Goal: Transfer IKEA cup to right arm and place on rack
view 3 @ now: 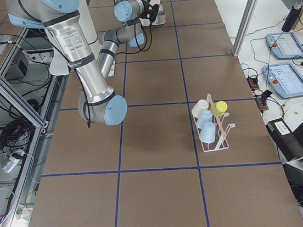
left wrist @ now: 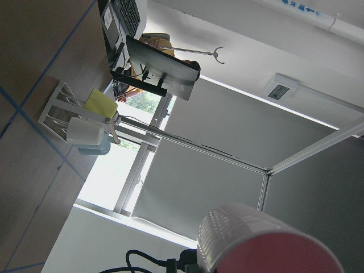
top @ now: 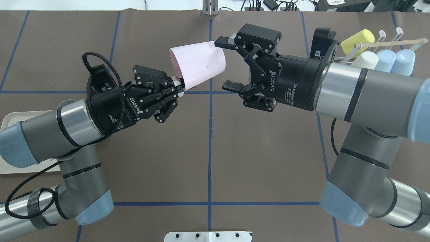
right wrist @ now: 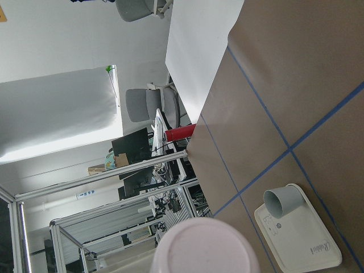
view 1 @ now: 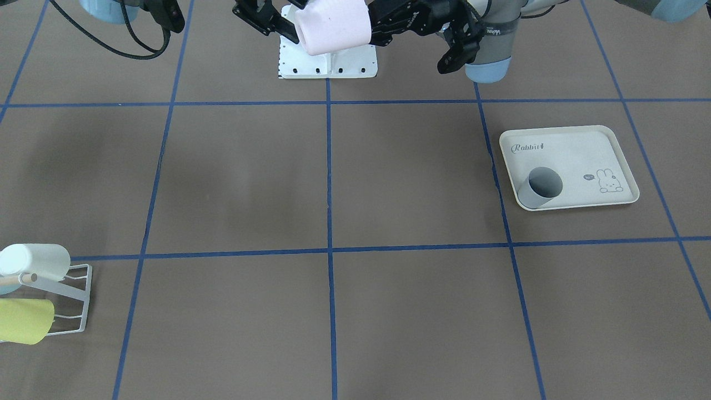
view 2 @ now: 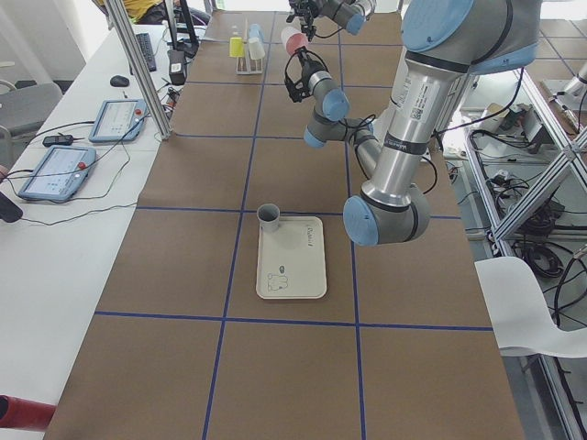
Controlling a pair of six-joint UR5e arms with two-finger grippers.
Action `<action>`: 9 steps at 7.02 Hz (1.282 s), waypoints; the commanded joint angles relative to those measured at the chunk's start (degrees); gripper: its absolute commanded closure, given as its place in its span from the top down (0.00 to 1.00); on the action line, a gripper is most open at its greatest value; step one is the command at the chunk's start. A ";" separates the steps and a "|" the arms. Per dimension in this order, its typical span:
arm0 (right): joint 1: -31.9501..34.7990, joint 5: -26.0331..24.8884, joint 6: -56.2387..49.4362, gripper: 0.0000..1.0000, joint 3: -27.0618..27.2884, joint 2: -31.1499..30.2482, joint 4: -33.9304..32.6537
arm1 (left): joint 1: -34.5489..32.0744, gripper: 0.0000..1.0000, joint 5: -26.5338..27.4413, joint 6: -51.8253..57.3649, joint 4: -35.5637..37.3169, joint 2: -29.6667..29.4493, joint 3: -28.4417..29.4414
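Left pincer [top: 178,89] clamps the cup [top: 198,65] by its rim, leaving the base free for the right pincer [top: 227,64], spread wide.

The pink cup [top: 198,65] looks like smooth matt plastic, the brown table cover [top: 268,151] like matt paper under blue tape [top: 210,151], the rack [view 1: 61,288] like white coated wire with a pale wooden dowel [top: 389,42], the tray [view 1: 577,150] matt cream and the arms [top: 379,92] satin grey metal.

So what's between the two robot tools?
The pink cup, seen overhead: the left tool pinches its rim, and the right tool, open, straddles its base.
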 commanded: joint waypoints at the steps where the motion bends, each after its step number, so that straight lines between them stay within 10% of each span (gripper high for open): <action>1: 0.04 1.18 0.06 0.99 -0.05 0.05 0.86 | 0.49 0.00 -1.48 0.75 -1.96 -0.04 0.04; 9: 0.13 1.35 0.06 0.99 0.03 -0.83 2.18 | 2.07 0.00 -1.40 0.84 -1.88 -1.27 0.22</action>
